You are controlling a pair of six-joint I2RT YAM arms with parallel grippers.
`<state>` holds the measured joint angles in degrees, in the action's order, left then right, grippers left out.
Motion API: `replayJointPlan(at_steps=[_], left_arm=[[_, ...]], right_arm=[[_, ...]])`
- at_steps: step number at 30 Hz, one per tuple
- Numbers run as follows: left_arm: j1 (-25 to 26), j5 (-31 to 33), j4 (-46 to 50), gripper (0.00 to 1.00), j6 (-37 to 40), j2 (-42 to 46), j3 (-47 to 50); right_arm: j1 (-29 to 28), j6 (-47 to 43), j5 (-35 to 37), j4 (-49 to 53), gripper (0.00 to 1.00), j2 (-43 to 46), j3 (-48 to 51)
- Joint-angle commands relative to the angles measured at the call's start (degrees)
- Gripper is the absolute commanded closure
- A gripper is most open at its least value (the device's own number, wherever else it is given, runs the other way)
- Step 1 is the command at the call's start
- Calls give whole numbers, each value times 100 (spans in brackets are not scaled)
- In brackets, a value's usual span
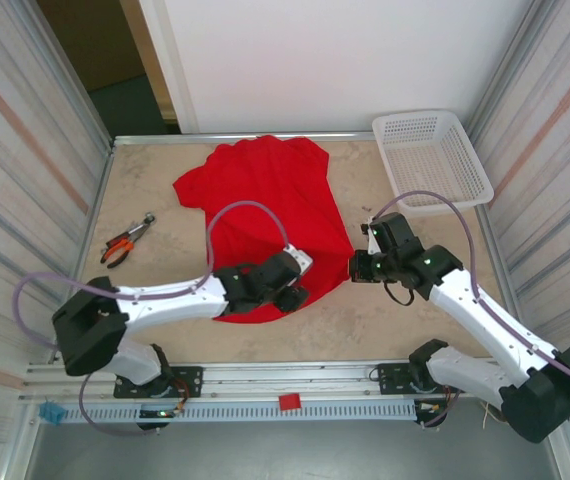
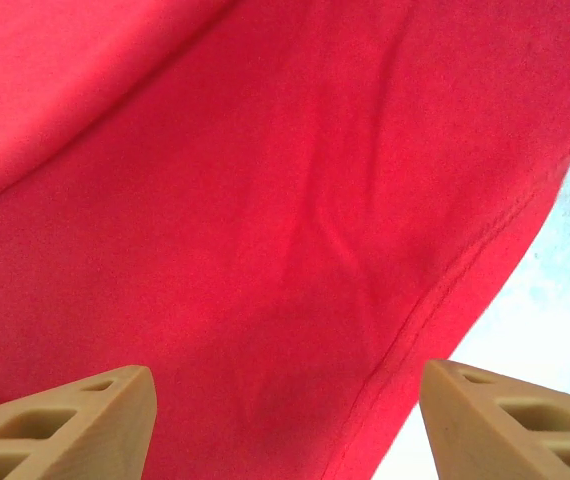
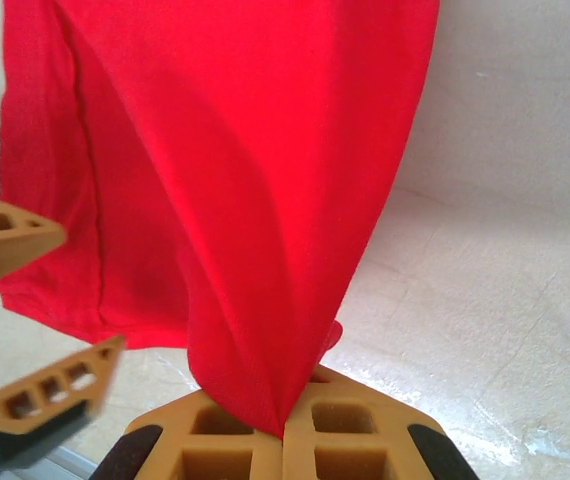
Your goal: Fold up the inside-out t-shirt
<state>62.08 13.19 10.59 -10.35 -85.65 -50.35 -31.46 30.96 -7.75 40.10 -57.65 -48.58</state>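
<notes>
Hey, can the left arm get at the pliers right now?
Probably yes: the left gripper is open and empty over the t-shirt, and the pliers lie on bare table on that arm's side, nothing in between.

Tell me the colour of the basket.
White; the basket shows best in the top external view.

My top camera looks down from behind; wrist cameras peer close past the left gripper (image 2: 287,400) and right gripper (image 3: 285,432), all three sharing the t-shirt (image 1: 265,190) just ahead of them

One t-shirt (image 1: 275,195) (red), one basket (image 1: 420,119), one pair of pliers (image 1: 125,243).
</notes>
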Motion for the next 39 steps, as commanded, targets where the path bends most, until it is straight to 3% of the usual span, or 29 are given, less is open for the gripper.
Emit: replayJointPlan(at_steps=[1,9,16,18,22,23,27,29,35,36,38,39], left_arm=[[88,-210,-556,29,363,-304,-150],[448,-389,-966,27,222,-912,-368],[498,620,-810,30,-11,-1341,-571],[498,961,-695,41,-13,-1422,-622],[463,1195,-588,85,90,-1297,-524],[459,1195,-575,89,97,-1158,-458],[454,1091,-474,92,198,-459,-239],[454,977,-375,100,296,-83,-169],[392,488,306,100,402,815,-526],[379,425,449,100,424,890,-663],[329,283,813,100,463,976,-1038],[298,217,963,100,480,980,-1182]], right_arm=[[53,-36,-94,226,100,69,-150],[63,-10,-130,209,100,71,-196],[75,-16,-117,267,100,69,-227],[84,-20,-113,279,100,69,-205],[144,-20,-69,271,100,69,-114],[186,-15,-60,249,100,208,-78],[352,-20,-95,127,100,210,103],[440,-20,-120,49,100,172,187],[639,-36,-274,-240,100,-36,358],[659,-46,-300,-271,94,-49,349],[646,14,-360,-325,64,58,348],[646,82,-405,-327,60,148,349]])
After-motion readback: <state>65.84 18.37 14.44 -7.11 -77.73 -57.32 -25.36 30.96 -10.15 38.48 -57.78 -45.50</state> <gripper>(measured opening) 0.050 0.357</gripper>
